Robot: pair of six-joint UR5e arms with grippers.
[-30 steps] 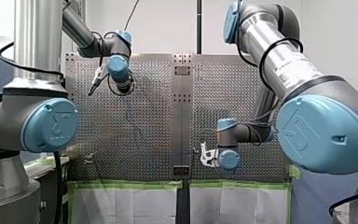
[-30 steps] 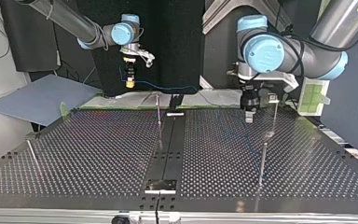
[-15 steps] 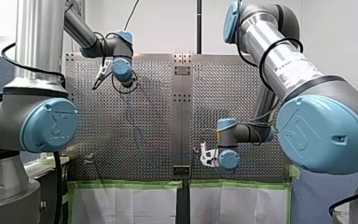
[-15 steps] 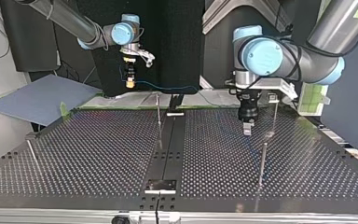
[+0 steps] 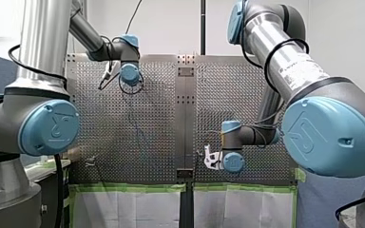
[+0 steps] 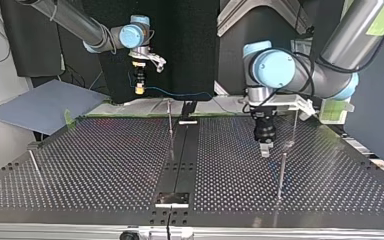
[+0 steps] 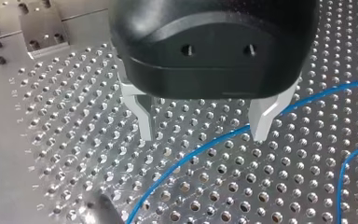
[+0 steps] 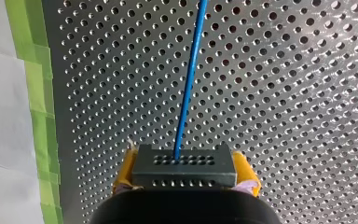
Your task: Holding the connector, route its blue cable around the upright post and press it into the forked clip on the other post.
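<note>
blue cable (image 8: 189,74) cut off at edge; post (image 6: 294,127) top possibly hidden

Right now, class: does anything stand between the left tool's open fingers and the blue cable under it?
Nothing visible does. In the left wrist view the left tool hangs open above the blue cable, which lies bare on the perforated table.

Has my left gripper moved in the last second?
Yes. In the top view my left gripper has come toward the camera, closer to the nearer upright post.

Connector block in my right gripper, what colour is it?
Dark grey, the small rectangular connector block; clearest in the right wrist view.
</note>
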